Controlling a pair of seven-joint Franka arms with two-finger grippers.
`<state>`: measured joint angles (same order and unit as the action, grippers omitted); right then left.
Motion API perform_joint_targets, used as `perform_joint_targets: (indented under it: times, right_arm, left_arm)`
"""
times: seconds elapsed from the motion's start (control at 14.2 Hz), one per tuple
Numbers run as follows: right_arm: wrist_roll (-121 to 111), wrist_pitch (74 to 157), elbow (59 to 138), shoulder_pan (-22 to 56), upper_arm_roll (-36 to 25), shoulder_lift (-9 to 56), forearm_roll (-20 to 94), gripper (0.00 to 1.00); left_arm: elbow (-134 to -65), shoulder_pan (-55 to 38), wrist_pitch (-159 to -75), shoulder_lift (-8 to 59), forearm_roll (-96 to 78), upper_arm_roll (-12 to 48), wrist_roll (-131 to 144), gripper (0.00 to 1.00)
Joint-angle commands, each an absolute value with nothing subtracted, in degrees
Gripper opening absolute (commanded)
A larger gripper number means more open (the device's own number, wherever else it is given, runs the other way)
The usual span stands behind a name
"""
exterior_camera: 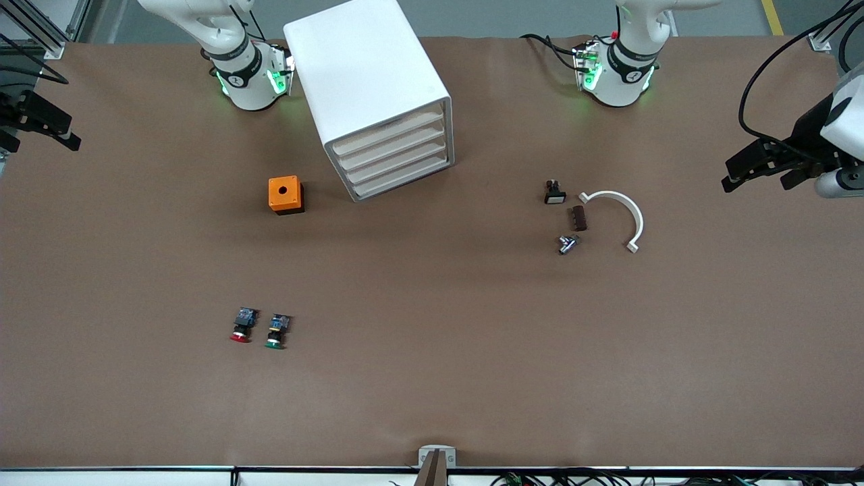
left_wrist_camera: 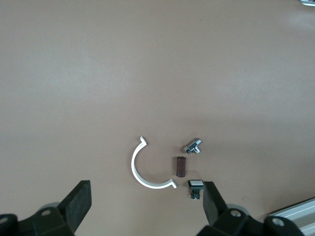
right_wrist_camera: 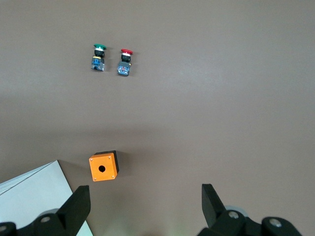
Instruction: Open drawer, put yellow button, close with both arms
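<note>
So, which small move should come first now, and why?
Probably bring the left gripper, open over its end of the table, toward the front of the drawer, the top one in the white cabinet. All four drawers are shut, and their fronts turn slightly toward that end. The right gripper waits open. I see the yellow button.
</note>
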<state>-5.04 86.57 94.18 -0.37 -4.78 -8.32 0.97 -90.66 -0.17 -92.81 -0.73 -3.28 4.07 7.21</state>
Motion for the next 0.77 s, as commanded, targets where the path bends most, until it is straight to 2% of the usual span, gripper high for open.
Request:
perform_joint_targets:
  times: [0.0,0.7]
  right_arm:
    - [-4.7,86.7,95.4,-1.4,-4.2,-9.8,1.8,1.00]
    - [-5.1,86.5,95.4,-1.4,-4.2,-9.8,1.6,1.00]
  left_arm:
    - [-91.8,-0.2,-93.2,-1.9,-0.2,4.5,4.7,1.00]
    - [-91.6,-0.4,-93.1,-2.2,-0.4,4.5,3.4,1.00]
